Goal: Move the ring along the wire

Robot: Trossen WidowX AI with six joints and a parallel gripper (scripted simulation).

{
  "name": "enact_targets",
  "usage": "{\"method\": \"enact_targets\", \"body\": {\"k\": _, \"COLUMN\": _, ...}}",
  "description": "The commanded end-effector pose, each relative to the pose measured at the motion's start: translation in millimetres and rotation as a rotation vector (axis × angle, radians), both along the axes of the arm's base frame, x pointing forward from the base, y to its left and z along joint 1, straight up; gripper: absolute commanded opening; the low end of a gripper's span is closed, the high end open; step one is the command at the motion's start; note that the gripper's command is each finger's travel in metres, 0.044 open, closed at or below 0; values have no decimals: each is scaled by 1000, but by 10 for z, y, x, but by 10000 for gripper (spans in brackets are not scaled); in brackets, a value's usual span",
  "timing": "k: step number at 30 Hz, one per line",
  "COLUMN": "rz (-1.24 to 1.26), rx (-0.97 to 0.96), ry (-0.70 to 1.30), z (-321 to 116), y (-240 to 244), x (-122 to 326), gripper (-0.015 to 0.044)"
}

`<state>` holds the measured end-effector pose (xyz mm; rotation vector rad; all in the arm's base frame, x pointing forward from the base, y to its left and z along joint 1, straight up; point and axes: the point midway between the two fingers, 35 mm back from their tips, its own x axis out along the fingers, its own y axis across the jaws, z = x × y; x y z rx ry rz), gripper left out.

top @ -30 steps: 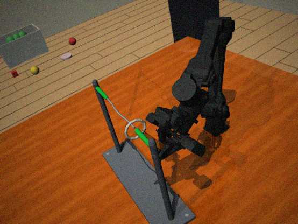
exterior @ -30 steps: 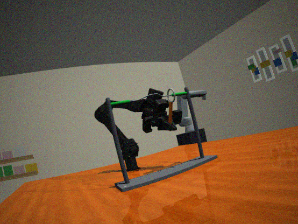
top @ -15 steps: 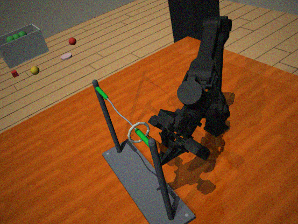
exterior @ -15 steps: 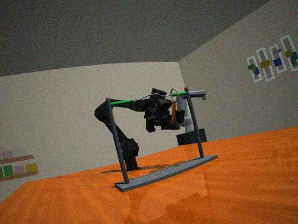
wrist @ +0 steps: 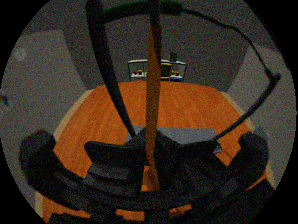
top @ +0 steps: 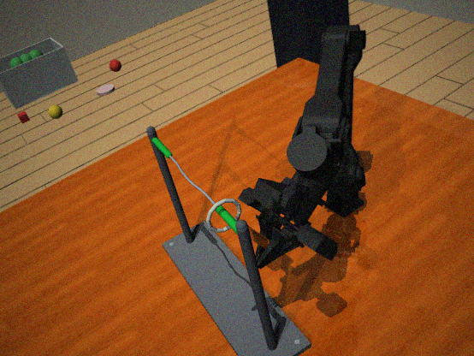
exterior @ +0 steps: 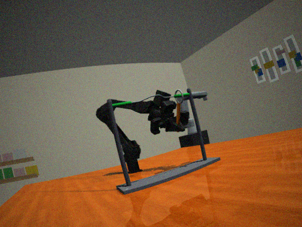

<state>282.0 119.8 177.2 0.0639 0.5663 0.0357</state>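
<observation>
The pale ring (top: 209, 219) (exterior: 182, 96) is around the near green part (top: 229, 220) (exterior: 186, 94) of the wire, close to that part's inner end; whether it touches the wire I cannot tell. Its orange handle (top: 259, 237) (exterior: 178, 112) (wrist: 153, 95) points down toward the arm. My gripper (top: 266, 250) (exterior: 177, 125) (wrist: 148, 129) is shut on the handle's lower part, below the wire. The thin grey part (top: 188, 179) (exterior: 146, 98) leads to the other green part (top: 162, 147) (exterior: 121, 104) at the far post. The exact finger contact is partly hidden in the top view.
The near post (top: 257, 282) (exterior: 197, 125) stands close beside my gripper. The far post (top: 174, 192) (exterior: 118, 144) stands at the base plate's (top: 205, 282) (exterior: 163, 177) other end. A grey bin (top: 43, 81) and small objects lie beyond the table.
</observation>
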Motion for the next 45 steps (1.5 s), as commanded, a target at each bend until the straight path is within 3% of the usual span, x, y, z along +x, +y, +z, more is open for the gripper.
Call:
{"method": "enact_targets", "body": {"k": 1, "rz": -5, "rx": -1, "ry": 4, "z": -81, "y": -2, "x": 0, "gripper": -150}}
{"method": "enact_targets", "body": {"k": 28, "rz": -5, "rx": -1, "ry": 4, "z": -135, "y": -3, "x": 0, "gripper": -150}}
{"method": "enact_targets", "body": {"k": 40, "rz": -1, "rx": -3, "ry": 4, "z": -117, "y": 2, "x": -19, "gripper": 160}}
{"method": "enact_targets", "body": {"k": 45, "rz": -3, "rx": -2, "ry": 7, "z": -31, "y": 8, "x": -153, "gripper": 160}}
